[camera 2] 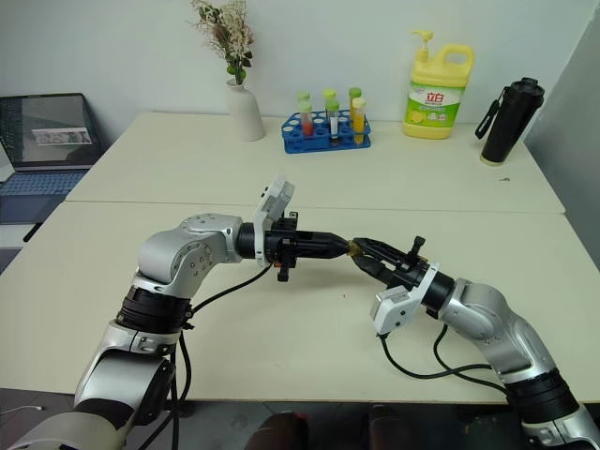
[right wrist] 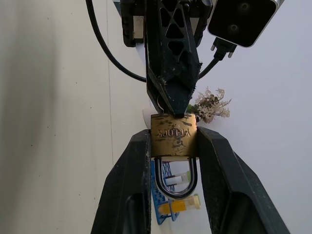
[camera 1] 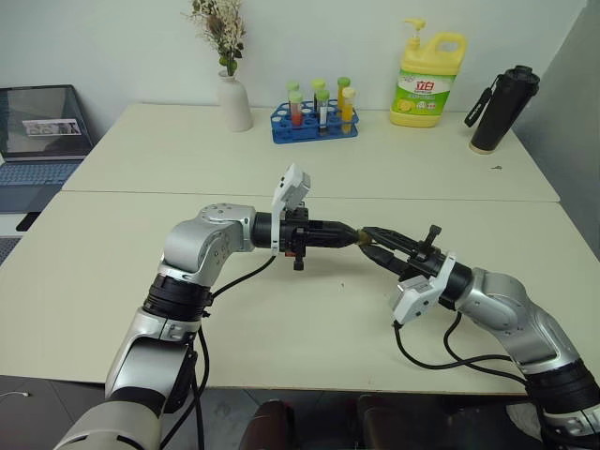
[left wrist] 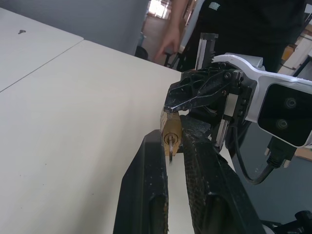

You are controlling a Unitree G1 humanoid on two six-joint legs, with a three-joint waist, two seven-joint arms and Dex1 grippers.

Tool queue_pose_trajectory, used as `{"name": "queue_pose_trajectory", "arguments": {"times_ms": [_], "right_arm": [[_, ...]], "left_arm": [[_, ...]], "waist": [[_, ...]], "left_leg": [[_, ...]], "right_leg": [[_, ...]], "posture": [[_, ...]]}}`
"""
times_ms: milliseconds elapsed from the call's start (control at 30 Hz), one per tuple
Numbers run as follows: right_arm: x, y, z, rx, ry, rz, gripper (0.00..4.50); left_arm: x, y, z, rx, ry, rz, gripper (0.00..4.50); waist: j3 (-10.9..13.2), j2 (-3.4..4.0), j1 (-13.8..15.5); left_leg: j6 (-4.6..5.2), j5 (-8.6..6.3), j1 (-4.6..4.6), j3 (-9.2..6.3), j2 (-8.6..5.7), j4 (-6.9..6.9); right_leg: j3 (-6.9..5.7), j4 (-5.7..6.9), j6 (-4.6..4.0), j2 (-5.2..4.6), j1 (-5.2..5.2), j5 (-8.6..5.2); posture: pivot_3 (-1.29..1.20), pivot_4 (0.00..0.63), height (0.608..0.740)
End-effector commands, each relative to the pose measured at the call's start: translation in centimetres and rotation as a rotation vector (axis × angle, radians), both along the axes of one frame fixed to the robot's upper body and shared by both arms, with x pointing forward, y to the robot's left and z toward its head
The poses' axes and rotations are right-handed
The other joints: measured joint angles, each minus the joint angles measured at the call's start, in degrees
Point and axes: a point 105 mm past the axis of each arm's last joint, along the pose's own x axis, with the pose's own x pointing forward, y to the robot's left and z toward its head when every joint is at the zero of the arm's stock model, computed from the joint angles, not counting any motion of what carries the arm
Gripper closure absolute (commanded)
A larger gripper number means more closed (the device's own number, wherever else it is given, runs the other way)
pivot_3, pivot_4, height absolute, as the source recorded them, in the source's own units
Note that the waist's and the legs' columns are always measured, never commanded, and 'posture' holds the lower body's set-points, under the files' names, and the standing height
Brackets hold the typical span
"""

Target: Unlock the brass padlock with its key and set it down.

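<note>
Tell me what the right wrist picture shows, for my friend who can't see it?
The right gripper holds a brass padlock between its two black fingers, shackle pointing back toward the camera. The left gripper meets the padlock's far end. Behind them are a pale table and a blue tube rack.

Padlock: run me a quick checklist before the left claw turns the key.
1. Brass padlock clamped between right claw fingers: ok.
2. Padlock held off the table: ok.
3. Left claw meets the padlock's keyhole end: ok.
4. Key seated in the keyhole: ok.
5. Left claw closed on the key: cannot tell.
6. Shackle released: not ok, both legs look seated.
</note>
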Motion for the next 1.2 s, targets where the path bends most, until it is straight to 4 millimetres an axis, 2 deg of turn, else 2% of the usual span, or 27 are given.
{"name": "queue_pose_trajectory", "arguments": {"times_ms": [33, 467, 500, 567, 1200], "right_arm": [[-0.4, 0.1, 1.5, 0.025, -0.049, 0.019, 3.57], [-0.4, 0.0, 1.6, 0.033, -0.046, 0.023, 3.57], [-0.4, 0.1, 1.6, 0.034, -0.045, 0.023, 3.57], [-0.4, 0.0, 1.5, 0.034, -0.043, 0.023, 3.57], [-0.4, -0.1, 1.4, 0.036, -0.022, 0.017, 3.57]], "left_arm": [[-0.1, 0.2, 0.9, -0.016, -0.04, -0.008, 4.34], [-0.7, 0.4, 1.2, -0.049, 0.008, -0.041, 4.34], [-0.6, 0.4, 1.2, -0.048, 0.005, -0.033, 3.6], [-0.3, 0.5, 1.2, -0.04, -0.012, -0.021, 3.09], [0.3, 1.1, 1.0, -0.038, 0.012, -0.009, 3.06]], "waist": [[0.0, 0.0, 0.0], [0.0, 0.0, 0.0], [0.0, 0.0, 0.0], [0.0, 0.0, 0.0], [0.0, 0.0, 0.0]], "left_leg": [[0.0, 0.0, 0.0, 0.0, 0.0, 0.0], [0.0, 0.0, 0.0, 0.0, 0.0, 0.0], [0.0, 0.0, 0.0, 0.0, 0.0, 0.0], [0.0, 0.0, 0.0, 0.0, 0.0, 0.0], [0.0, 0.0, 0.0, 0.0, 0.0, 0.0]], "right_leg": [[0.0, 0.0, 0.0, 0.0, 0.0, 0.0], [0.01, 0.0, 0.0, 0.0, 0.0, 0.0], [0.0, 0.0, 0.0, 0.0, 0.0, 0.0], [0.0, 0.0, 0.0, 0.0, 0.0, 0.0], [0.0, 0.0, 0.0, 0.0, 0.0, 0.0]], "posture": [[0.0, 0.15, 0.74], [0.0, 0.15, 0.74], [0.0, 0.15, 0.74], [0.0, 0.15, 0.74], [0.0, 0.15, 0.74]]}}
